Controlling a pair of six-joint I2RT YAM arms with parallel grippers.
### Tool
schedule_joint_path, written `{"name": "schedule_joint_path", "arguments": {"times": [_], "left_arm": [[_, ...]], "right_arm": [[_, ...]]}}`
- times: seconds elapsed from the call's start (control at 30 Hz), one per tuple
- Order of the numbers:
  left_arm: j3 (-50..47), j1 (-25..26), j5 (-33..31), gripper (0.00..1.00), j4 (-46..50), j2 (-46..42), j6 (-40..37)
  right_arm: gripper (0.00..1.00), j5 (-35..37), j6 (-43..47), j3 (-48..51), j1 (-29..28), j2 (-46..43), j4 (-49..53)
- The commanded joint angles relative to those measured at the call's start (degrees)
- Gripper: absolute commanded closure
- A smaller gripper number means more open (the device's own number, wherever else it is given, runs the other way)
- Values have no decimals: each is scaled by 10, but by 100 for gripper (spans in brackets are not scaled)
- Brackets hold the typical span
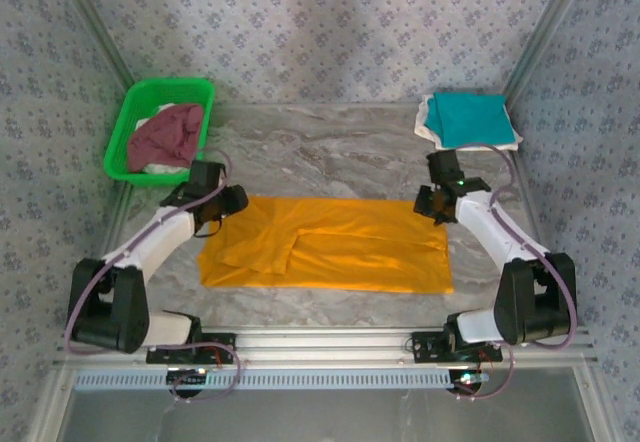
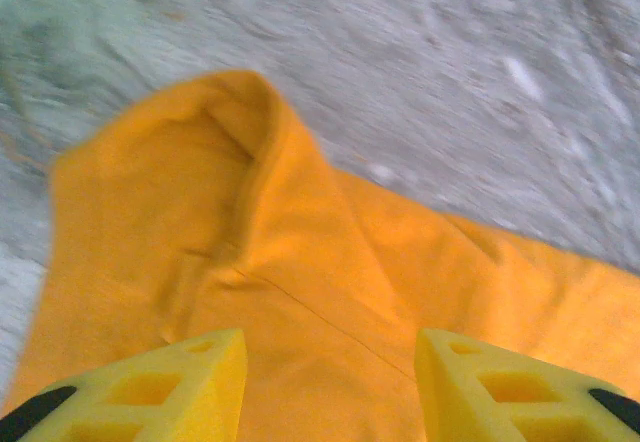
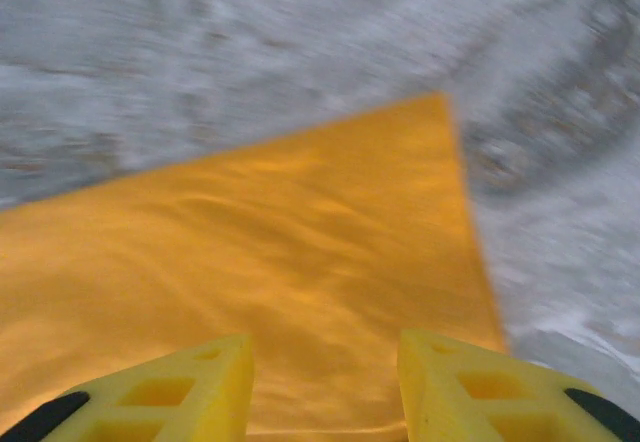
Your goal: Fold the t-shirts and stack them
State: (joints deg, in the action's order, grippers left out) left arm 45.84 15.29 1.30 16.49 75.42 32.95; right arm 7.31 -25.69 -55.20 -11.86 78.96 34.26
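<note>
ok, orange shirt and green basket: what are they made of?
Orange shirt: soft matte cloth, probably cotton knit; it lies limp with creases and a folded-over edge. Green basket: looks like moulded plastic; rigid straight rim, uniform bright colour.

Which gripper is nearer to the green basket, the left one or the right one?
Left. The left gripper sits just in front of the green basket; the right gripper is across the table, near the teal t-shirt.
</note>
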Motion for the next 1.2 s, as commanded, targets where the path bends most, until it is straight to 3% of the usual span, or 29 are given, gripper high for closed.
{"name": "schedule_joint_path", "arguments": {"times": [0.0,0.23,0.53,0.7,0.97,1.07,1.17], "left_arm": [[-36,48,-25,56,23,-11,56],[-62,64,-38,71,-34,64,91],[10,30,-14,73,-137,230,67],[167,25,21,70,-132,364,21],[648,27,76,68,29,620,-51],[759,31,66,66,80,645,-56],[754,29,36,64,91,605,-62]], "right_arm": [[54,33,10,-21,-30,14,-43],[53,6,13,-91,-53,86,-90],[52,7,-20,-54,-36,64,-169],[47,-4,-62,24,0,-2,-238],[45,-71,-52,34,9,19,-216],[45,-90,-36,28,0,29,-206],[44,-71,-12,9,-16,36,-184]]}}
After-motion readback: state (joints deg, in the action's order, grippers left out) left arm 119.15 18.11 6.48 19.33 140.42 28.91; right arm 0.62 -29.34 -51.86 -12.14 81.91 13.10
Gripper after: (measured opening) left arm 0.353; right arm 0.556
